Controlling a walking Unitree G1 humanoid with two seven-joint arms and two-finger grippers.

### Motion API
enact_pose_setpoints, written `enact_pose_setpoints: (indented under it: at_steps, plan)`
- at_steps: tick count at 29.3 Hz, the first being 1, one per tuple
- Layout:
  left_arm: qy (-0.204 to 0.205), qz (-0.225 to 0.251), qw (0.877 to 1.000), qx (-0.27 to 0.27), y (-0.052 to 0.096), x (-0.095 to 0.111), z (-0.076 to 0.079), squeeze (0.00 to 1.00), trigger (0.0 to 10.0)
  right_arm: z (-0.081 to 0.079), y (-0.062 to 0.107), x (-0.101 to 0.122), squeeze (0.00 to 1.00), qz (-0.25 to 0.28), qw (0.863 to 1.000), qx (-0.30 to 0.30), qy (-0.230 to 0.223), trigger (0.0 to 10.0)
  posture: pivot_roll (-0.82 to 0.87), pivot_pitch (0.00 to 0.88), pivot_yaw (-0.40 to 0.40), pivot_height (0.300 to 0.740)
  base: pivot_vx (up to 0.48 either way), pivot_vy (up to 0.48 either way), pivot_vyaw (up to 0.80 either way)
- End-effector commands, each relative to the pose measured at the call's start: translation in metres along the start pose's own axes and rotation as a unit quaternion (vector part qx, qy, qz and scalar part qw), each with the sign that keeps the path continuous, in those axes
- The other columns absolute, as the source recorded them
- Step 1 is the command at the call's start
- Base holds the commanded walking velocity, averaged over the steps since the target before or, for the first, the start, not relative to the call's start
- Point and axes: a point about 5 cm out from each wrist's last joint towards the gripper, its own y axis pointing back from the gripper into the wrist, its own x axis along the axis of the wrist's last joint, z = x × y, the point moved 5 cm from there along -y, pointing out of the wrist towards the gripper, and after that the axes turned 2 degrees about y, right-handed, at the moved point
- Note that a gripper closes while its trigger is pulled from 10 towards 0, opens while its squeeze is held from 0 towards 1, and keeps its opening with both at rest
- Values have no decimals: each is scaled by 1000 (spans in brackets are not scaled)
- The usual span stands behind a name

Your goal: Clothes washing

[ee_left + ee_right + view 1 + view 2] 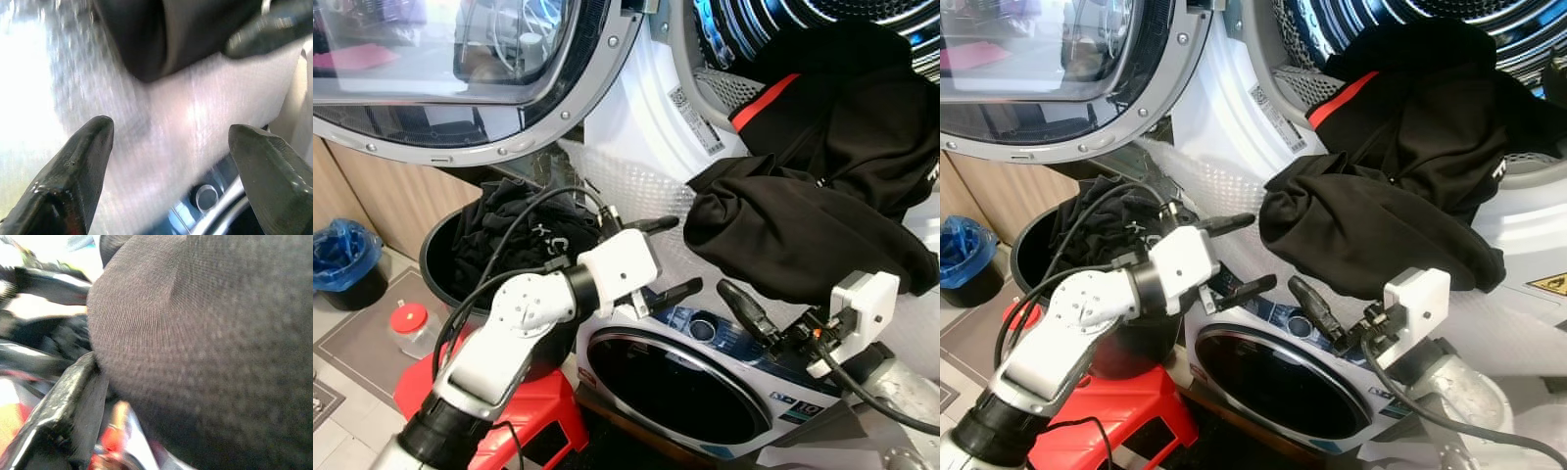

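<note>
The left gripper [668, 257], jaws wide and empty, points at the black garment [803, 230] drooping from the drum [1351, 39]; the right gripper [744, 308] sits under it, grip unclear. The garment may slide out.

Floor: pale tiles with a grey mat [357, 343] at lower left.
Wall: light wood panelling [372, 191] at left.
Stool: red plastic [543, 416], low on the floor.
Bin: small, dark, with blue liner [342, 259], beside the panelling.
Jar: possibly plastic, red lid [409, 321], on the mat.
Light: bright, even.
</note>
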Motion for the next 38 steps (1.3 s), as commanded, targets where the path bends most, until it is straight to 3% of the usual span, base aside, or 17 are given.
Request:
enact_pose_setpoints:
  at_steps: [1, 2, 3, 7, 13, 15, 22, 23, 24, 28, 32, 35, 37, 38]
  plan:
    - [0, 14, 1000, -16, 0, 10, 6, 0, 10000, 0, 11, 3, 455, -17, 999, 13, 33, 10000, 138, 186, -126, 740, 0, 0, 0]
    - [3, 12, 1000, -18, 1, 10, 7, 0, 10000, -1, 17, -1, 455, -36, 998, 23, 43, 10000, 138, 186, -126, 740, 0, 0, 0]
    - [7, 5, 1000, -23, 5, 8, 8, 0, 10000, 3, 30, -15, 0, -95, 992, 34, 82, 10000, 139, 188, -126, 740, 0, 0, 0]
    - [17, -15, 999, -35, 14, -1, 15, 0, 10000, 25, 58, -32, 0, -192, 969, 30, 154, 10000, 136, 190, -125, 740, 0, 0, 0]
    - [28, -41, 998, -39, 20, -16, 25, 0, 10000, 50, 64, -12, 0, -196, 958, -6, 207, 10000, 131, 190, -123, 740, 0, 0, 0]
    - [38, -53, 997, -40, 22, -24, 30, 0, 10000, 64, 53, 5, 0, -154, 963, -53, 215, 10000, 131, 190, -123, 740, 0, 0, 0]
    - [51, -71, 995, -42, 27, -35, 39, 0, 10000, 77, 37, 22, 0, -90, 965, -123, 215, 10000, 132, 181, -129, 740, 0, 0, 0]
    - [58, -81, 994, -39, 30, -41, 41, 0, 10000, 86, 30, 39, 0, -30, 966, -177, 188, 10000, 132, 181, -129, 740, 0, 0, 0]
    - [58, -88, 994, -41, 32, -45, 45, 0, 10000, 83, 23, 47, 0, 0, 969, -184, 168, 10000, 132, 181, -129, 740, 0, 0, 0]
    - [62, -90, 993, -39, 33, -47, 47, 0, 10000, 77, 14, 48, 0, 8, 970, -176, 169, 10000, 135, 182, -128, 740, 0, 0, 0]
    - [77, -98, 992, -28, 32, -55, 51, 0, 10000, 69, -14, 58, 0, 38, 960, -201, 190, 10000, 136, 186, -130, 740, 0, 0, 0]
    - [81, -102, 991, -23, 31, -59, 54, 0, 10000, 68, -22, 62, 0, 49, 955, -218, 193, 10000, 136, 186, -130, 740, 0, 0, 0]
    - [86, -105, 990, -23, 30, -62, 58, 0, 10000, 64, -28, 73, 0, 82, 956, -225, 170, 0, 139, 191, -131, 740, 0, 0, 0]
    - [87, -105, 990, -23, 30, -62, 59, 0, 10000, 60, -30, 78, 0, 96, 959, -213, 161, 0, 139, 191, -131, 740, 0, 0, 0]
